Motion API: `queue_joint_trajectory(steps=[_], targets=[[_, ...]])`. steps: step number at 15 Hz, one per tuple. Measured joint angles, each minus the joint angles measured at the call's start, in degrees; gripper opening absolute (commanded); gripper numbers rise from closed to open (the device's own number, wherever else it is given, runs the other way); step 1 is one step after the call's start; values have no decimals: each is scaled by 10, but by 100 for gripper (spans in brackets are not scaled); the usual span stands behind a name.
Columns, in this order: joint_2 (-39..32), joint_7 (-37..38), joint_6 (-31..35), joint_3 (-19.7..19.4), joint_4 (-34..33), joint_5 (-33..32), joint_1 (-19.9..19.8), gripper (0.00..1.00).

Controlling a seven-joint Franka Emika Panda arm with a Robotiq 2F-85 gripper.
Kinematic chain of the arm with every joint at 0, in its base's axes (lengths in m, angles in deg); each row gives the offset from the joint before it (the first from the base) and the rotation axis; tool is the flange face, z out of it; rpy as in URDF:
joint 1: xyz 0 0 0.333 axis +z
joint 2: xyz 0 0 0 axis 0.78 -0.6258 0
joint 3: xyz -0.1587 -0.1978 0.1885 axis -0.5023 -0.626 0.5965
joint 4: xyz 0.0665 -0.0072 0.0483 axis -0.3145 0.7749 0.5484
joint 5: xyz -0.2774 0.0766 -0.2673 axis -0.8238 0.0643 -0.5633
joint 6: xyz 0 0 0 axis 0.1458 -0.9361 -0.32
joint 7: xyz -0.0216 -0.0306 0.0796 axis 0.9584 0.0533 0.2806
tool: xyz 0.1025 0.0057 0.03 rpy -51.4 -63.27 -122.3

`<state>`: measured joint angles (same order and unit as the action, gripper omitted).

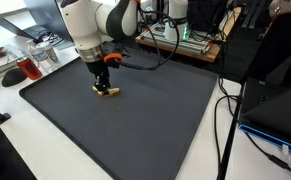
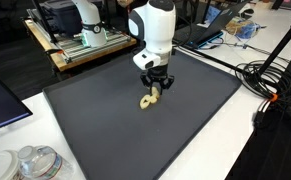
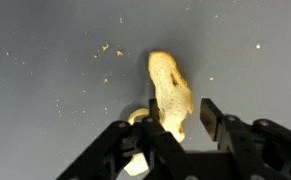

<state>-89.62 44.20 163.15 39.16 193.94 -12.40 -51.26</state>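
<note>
My tool stands half open, straddling the yellowish lump without clamping it. The lump lies on the dark mat directly beneath the tool, its long axis crosswise to the fingers' closing line.

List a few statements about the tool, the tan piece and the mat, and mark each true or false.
1. The tan piece lies on the dark mat. True.
2. The tool hangs high above the piece. False: it is down at the piece, straddling it.
3. The red item lies on the mat. False: it is off the mat, on the white table.
4. Cables lie beside the mat. True.
</note>
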Motion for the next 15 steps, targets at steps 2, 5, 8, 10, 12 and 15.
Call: queue_joint_trajectory(steps=[2,5,8,10,12,15], targets=[[-4,0,0,-2,-3,0,1,46],[-8,0,0,-6,-6,0,2,19],[-10,0,0,-9,-7,0,3,1],[-10,0,0,-11,-7,0,4,0],[-10,0,-1,-12,-8,0,5,2],[-10,0,-4,-14,-8,0,9,1]])
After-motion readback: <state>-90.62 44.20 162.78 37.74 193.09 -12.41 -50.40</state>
